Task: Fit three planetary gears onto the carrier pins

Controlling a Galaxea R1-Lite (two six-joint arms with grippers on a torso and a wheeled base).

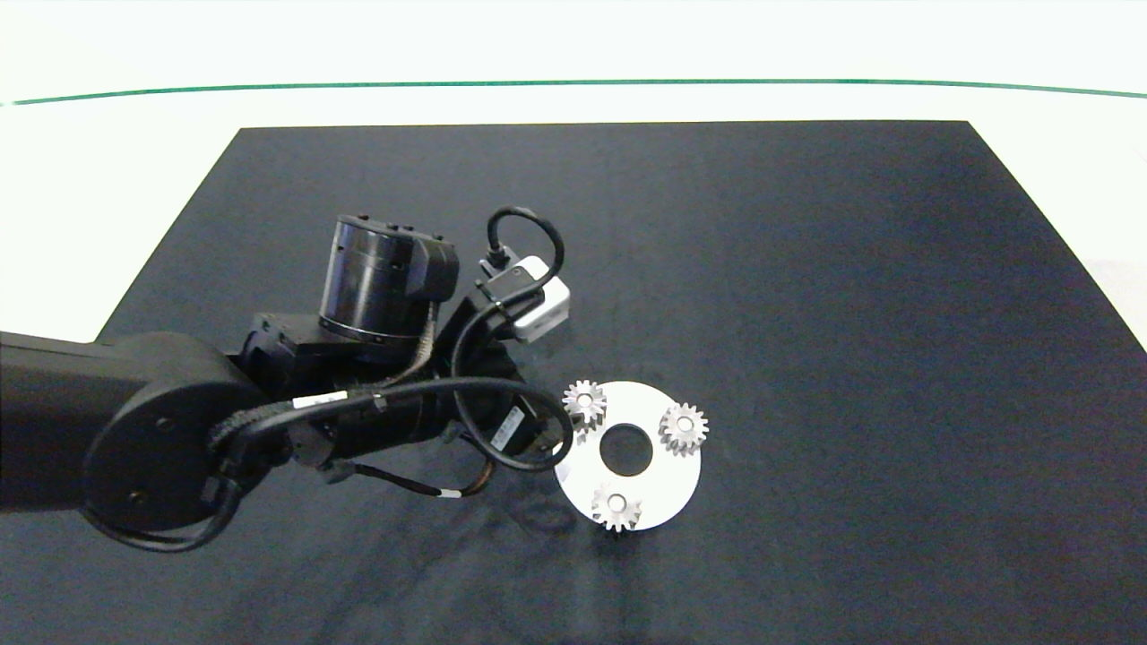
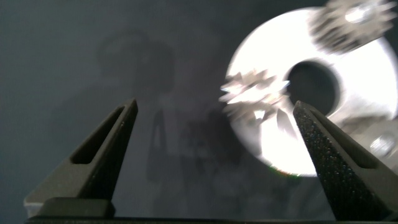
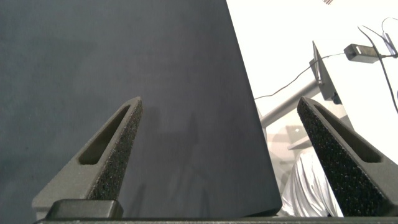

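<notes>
Head cam high above, looking down on the dark mat (image 1: pixel 806 269); left wrist cam low and close over the white disc (image 2: pixel 348 124), shared with head view; right wrist cam faces the mat edge, room beyond

Work surface: white table (image 1: pixel 107 179), visible along top and upper-left of head frame. Thin green line (image 1: pixel 573 83) crosses it near top edge. Dark mat (image 1: pixel 806 313) lies on table, covers most of frame. White disc (image 1: pixel 668 488) lies flat on mat, just right of and below frame centre. Mat edge also visible in right wrist view (image 3: pixel 124 62).
</notes>
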